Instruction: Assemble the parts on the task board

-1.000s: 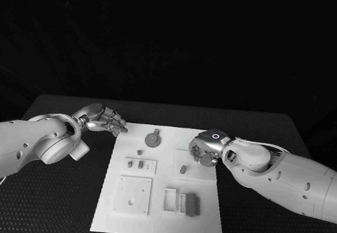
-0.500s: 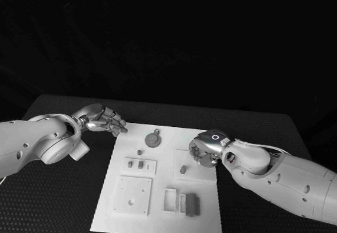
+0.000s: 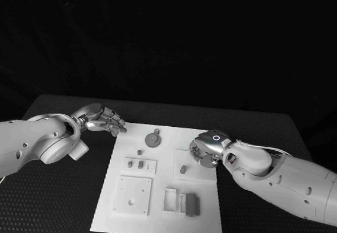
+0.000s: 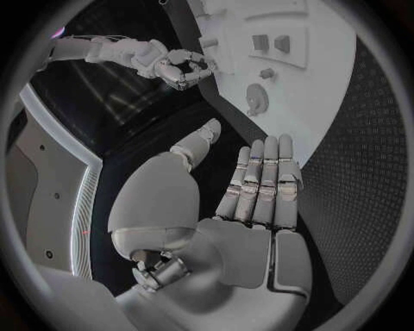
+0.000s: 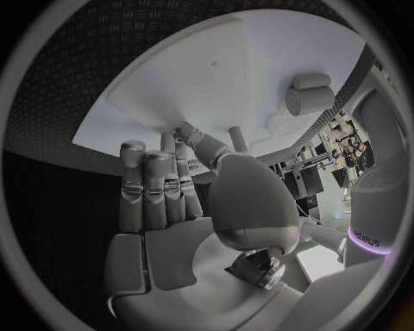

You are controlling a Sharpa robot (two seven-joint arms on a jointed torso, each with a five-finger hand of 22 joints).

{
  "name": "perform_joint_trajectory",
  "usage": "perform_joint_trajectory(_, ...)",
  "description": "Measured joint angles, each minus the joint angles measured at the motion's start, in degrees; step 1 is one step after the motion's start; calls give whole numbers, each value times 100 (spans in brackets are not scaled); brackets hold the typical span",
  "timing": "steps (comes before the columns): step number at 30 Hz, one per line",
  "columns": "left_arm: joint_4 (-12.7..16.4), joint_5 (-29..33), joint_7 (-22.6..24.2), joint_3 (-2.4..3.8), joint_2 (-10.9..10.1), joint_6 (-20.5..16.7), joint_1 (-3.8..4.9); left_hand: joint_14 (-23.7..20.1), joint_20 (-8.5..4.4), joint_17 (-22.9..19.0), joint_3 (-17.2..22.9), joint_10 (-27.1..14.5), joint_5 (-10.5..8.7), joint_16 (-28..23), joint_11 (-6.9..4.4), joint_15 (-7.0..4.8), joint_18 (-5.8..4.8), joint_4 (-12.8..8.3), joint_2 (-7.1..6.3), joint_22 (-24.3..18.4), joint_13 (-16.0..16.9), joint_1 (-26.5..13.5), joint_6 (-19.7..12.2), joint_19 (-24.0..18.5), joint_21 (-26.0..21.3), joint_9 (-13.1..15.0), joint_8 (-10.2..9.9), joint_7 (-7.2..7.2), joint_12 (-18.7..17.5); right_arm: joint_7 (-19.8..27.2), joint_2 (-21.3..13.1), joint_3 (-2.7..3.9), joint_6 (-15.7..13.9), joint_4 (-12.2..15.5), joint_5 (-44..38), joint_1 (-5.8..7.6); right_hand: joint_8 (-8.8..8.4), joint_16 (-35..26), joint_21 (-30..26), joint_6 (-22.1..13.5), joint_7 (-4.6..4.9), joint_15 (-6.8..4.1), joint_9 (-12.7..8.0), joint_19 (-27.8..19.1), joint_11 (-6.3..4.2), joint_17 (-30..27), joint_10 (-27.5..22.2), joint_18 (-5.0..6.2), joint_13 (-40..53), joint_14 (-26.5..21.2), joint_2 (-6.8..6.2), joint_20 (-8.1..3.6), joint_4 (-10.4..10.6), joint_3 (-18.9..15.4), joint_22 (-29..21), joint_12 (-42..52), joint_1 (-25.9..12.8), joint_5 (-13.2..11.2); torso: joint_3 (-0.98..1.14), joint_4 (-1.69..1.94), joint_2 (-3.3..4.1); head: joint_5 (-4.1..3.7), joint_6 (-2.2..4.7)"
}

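Observation:
The white task board (image 3: 159, 219) lies in the middle of the table, with grey parts on it. A round disc part (image 3: 154, 140) sits near its far edge, and a short peg (image 3: 184, 168) lies right of centre. A grey block (image 3: 189, 204) sits in a white holder nearer to me. My left hand (image 3: 102, 119) hovers off the board's far left corner. Its fingers (image 4: 259, 186) are straight and hold nothing. My right hand (image 3: 206, 149) hangs over the board's right edge, just above the peg, and its fingers (image 5: 159, 186) are curled with nothing in them.
A square plate with a hole (image 3: 133, 194) and a smaller plate carrying two small pieces (image 3: 139, 163) lie on the board's left half. Black textured table (image 3: 59, 195) surrounds the board on both sides. The left wrist view also shows the disc part (image 4: 256, 98) and my right hand (image 4: 176, 65).

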Motion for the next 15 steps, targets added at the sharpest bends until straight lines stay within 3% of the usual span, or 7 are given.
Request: perform_joint_trajectory(15,-101,-3,-17,0,2,8,0,0,0,7,-14,0,0,-22,0,0,-5,14,0,-5,-11,0,0,0,0,0,0,0,0,-24,-74,-12,-150,49,-8,-17,30,23,8,22,-17,-1,4,47,-12,0,54,0,-1,38,-24,-9,-1,-2,0,-1,23,-5,1,-1,0,-1,5)
